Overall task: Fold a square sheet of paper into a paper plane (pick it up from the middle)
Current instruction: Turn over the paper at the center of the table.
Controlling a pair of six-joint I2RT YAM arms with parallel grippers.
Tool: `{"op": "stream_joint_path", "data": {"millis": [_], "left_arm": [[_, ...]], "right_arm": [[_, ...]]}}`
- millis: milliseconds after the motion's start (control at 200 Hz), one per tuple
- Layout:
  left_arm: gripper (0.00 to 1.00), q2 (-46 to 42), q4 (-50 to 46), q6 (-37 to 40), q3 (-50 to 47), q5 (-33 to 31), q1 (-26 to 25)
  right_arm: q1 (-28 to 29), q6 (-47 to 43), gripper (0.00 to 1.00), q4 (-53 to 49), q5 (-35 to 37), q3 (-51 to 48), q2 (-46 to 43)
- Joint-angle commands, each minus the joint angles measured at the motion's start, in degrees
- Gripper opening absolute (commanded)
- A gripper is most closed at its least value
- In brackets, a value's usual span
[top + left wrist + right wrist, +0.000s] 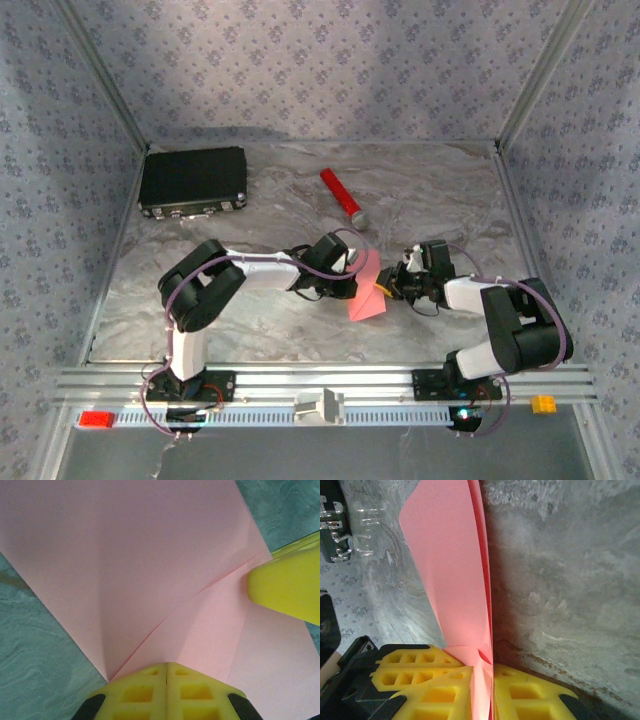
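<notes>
The square sheet of paper [365, 297] is pink-red, creased and partly folded, and lies on the table between the two arms. My left gripper [357, 266] is shut on one edge of it; in the left wrist view its yellow fingertips [166, 672] meet where the paper [145, 565] fans out with a diagonal crease. My right gripper [390, 287] is closing on the opposite side. In the right wrist view the folded paper [455, 575] stands edge-on, between the yellow fingers [489, 690]. The right finger [287, 587] shows in the left wrist view.
A black rectangular case [193, 181] lies at the back left, also visible as [332, 527]. A red cylinder with a grey tip [341, 197] lies behind the grippers. A small yellow-orange block [543, 403] and a red block [97, 419] sit on the front rail.
</notes>
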Motion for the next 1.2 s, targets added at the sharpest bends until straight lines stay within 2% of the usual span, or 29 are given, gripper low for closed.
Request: {"op": "stream_joint_path", "data": {"millis": [0, 185, 335, 420, 490, 660, 835, 964, 1194], "left_arm": [[0.01, -0.7, -2.3, -0.4, -0.3, 0.3, 0.0], [0.02, -1.9, -0.4, -0.7, -1.0, 0.4, 0.0], [0.10, -6.6, 0.4, -1.1, -1.3, -1.7, 0.1], [0.19, -9.7, 1.4, -1.4, -1.6, -1.6, 0.1], [0.21, -13.2, 1.7, -0.8, -2.7, -2.5, 0.1], [0.25, -22.4, 0.5, 0.2, -8.4, -7.3, 1.5], [0.25, -29.4, 2.6, -1.0, -14.2, -11.0, 4.8], [0.25, -32.5, 0.2, 0.2, -14.3, -12.1, 7.0], [0.29, -40.6, -11.3, -1.7, -14.6, -10.7, 15.6]], "right_arm": [[-0.3, -1.8, 0.17, 0.9, -0.9, -0.4, 0.9], [-0.1, -2.0, 0.12, 2.1, -0.7, -0.7, 0.4], [0.0, -3.1, 0.06, 0.7, 0.2, -1.0, -4.4], [1.2, -4.5, 0.06, -3.2, 1.5, 0.1, -8.5], [2.5, -6.5, 0.06, -9.6, 3.9, 1.7, -12.4], [6.8, -12.8, 0.06, -30.0, 19.5, 7.2, -23.5], [14.2, -13.5, 0.05, -45.0, 37.4, 15.3, -30.5], [20.1, -11.6, 0.05, -58.6, 53.4, 23.5, -27.6], [28.6, -8.1, 0.05, -69.0, 69.0, 34.2, -15.4]]}}
